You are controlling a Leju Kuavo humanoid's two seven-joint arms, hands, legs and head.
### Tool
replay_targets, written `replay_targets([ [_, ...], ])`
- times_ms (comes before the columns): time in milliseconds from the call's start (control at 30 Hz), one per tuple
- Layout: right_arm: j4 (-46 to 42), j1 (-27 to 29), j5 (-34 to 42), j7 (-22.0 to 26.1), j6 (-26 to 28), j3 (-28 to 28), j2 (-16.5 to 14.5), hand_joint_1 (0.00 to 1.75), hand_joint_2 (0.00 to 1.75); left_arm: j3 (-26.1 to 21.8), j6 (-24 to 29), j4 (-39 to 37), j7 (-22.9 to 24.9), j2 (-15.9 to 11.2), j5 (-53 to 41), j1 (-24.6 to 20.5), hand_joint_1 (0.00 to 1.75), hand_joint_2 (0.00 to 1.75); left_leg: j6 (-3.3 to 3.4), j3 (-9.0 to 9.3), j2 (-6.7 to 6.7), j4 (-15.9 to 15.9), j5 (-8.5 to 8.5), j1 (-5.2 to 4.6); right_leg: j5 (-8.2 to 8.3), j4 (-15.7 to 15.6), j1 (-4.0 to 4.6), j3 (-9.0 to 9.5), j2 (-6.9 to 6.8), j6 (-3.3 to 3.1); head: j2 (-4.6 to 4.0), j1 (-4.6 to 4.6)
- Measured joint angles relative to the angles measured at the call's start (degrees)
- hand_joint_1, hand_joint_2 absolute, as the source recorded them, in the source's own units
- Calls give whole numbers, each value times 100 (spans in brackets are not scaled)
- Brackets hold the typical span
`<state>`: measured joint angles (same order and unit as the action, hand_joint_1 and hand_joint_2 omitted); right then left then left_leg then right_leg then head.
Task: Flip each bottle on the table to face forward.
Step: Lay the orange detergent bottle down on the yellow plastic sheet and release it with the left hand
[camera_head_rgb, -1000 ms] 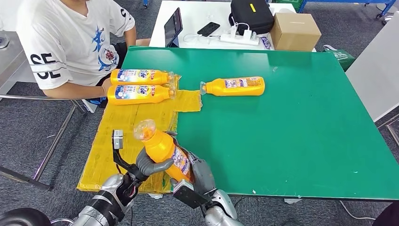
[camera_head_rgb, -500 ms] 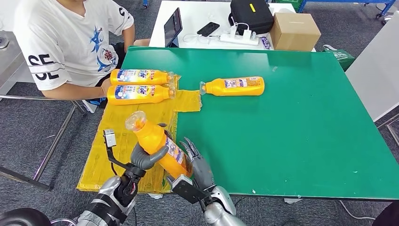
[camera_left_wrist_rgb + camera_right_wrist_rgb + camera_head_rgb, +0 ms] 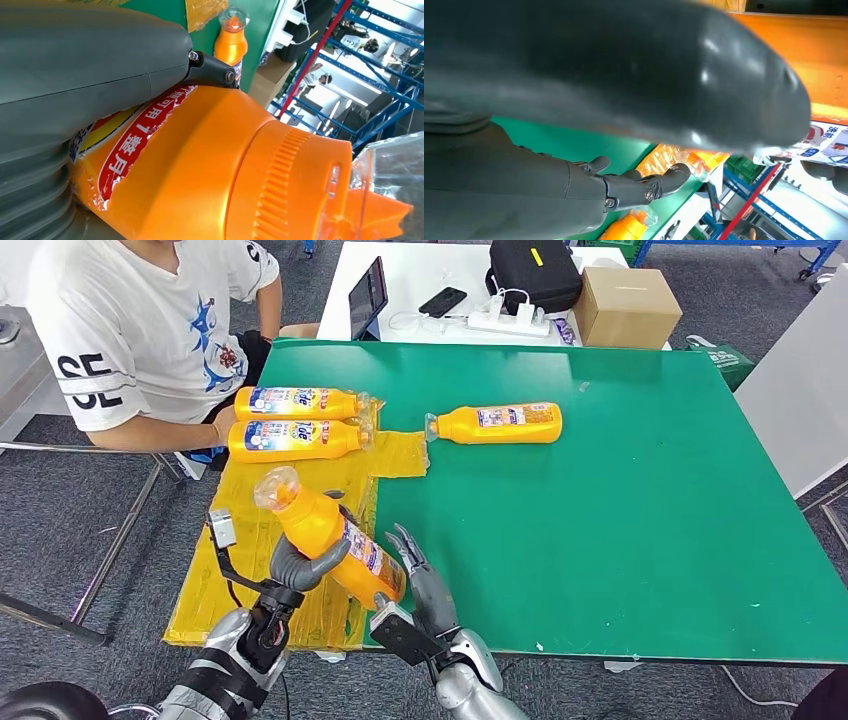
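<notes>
One bottle in left robot hand; cap up-left

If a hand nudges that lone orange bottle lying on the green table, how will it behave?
The lone bottle lies on its side on the green table and looks rounded, so it would probably roll. Its smooth plastic likely slides easily. It looks stiff rather than floppy.
</notes>
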<state>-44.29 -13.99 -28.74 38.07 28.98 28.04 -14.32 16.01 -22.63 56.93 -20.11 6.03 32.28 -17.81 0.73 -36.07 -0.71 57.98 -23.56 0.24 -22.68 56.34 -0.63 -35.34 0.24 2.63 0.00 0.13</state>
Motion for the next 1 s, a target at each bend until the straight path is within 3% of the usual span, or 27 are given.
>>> replay_targets([
  [433,-56,20,52,29,-61,-3,2,0,0,-69,202,11,-76,28,-136,11,175,175,0,0,0,0,0,0,0,0,0,0,0,0,0,0],
  [667,-1210,395,249,143,-302,-7,92,0,0,-539,2077,278,-747,121,-1484,-66,175,175,0,0,0,0,1,1,0,1,1,-3,0,0,0,-1],
  [800,-2331,691,587,176,136,-7,127,0,0,-843,3596,430,-1264,171,-2879,-266,175,175,-1,-4,8,0,2,1,2,2,1,-8,1,0,0,-1],
  [867,-2934,770,851,190,518,-18,150,0,0,-911,4608,393,-1261,138,-4129,-510,175,175,0,-5,8,1,6,1,4,1,0,-11,0,0,0,-1],
  [933,-3549,808,1112,198,883,-51,180,0,0,-841,5574,49,-1065,34,-5964,-881,175,175,1,-9,-7,1,13,1,4,1,0,-10,-4,0,0,1],
  [1000,-4021,813,1254,204,1060,-90,207,0,0,-787,6087,-426,-1051,-81,-7757,-1213,175,175,0,-9,-9,1,17,1,8,2,0,-6,-5,-5,0,0],
])
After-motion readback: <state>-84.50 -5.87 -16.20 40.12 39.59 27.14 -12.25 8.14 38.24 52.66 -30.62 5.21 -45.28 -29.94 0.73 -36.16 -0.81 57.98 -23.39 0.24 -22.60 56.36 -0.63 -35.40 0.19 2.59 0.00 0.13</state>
